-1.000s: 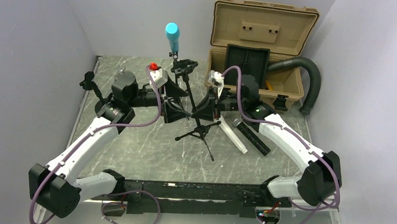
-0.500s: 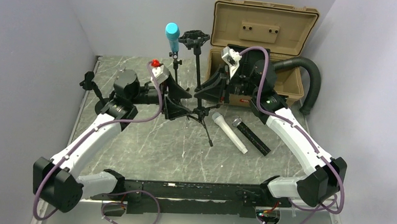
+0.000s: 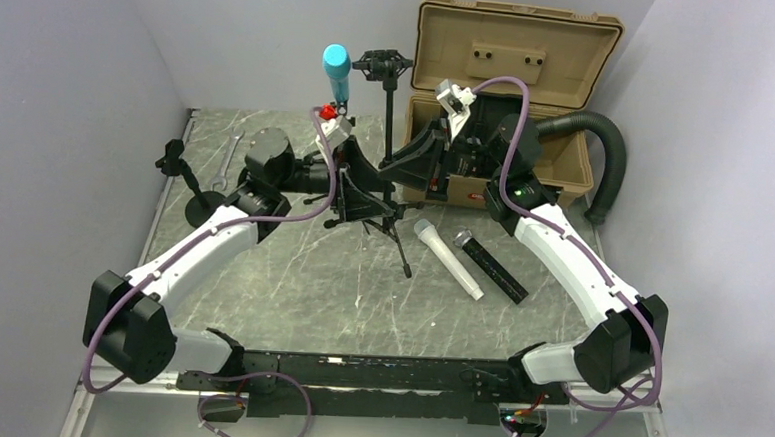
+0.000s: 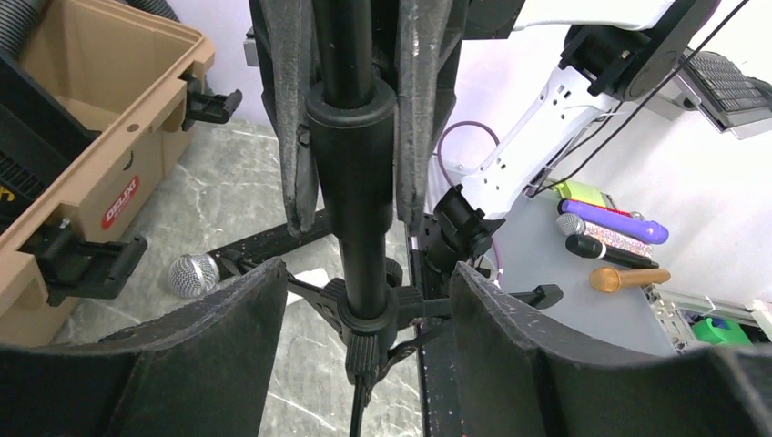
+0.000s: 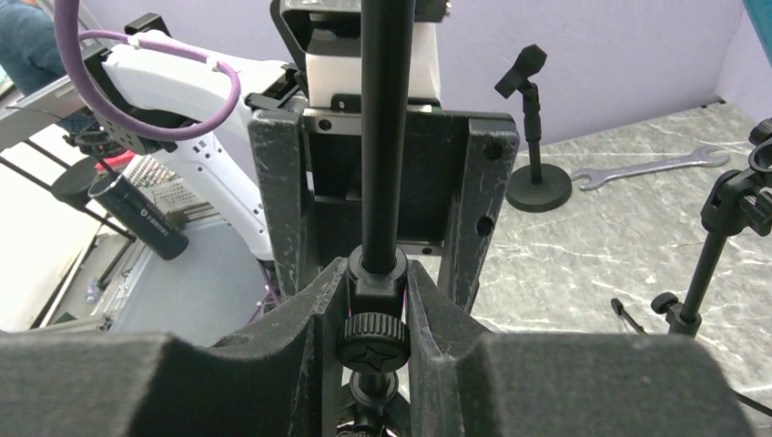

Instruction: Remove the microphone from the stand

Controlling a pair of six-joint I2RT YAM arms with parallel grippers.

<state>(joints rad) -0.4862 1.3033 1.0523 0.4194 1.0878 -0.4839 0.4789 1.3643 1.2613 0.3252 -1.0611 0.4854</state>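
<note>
Blue mic (image 3: 335,68): sat upright, head up, in the holder of the rear stand (image 3: 341,104) at the back of the bench (image 3: 290,274); no fingers were on it
Tripod stand (image 3: 388,108): held upright just right of the blue mic, legs off the bench; the clip (image 3: 384,65) at its top looked empty, though it was small in the top view
Right fingers (image 5: 273,364): pinched the tripod stand's pole just above its knurled knob
Left fingers (image 4: 209,355): were spread, one on each side of the same pole lower down near the leg hub, apart from it
Loose mics: the white mic (image 3: 446,259) and black mic (image 3: 493,268) lay side by side on the bench, right of the tripod legs, in no stand
Done: little, by my judgement; the tripod stand was upright and held, but the only mic seated on a stand had not been lifted
Left to do: free one set of fingers, bring them to the blue mic, pinch its body and draw it up out of the holder while the rear stand stays put
Progress: early, the removal itself not yet begun
</note>
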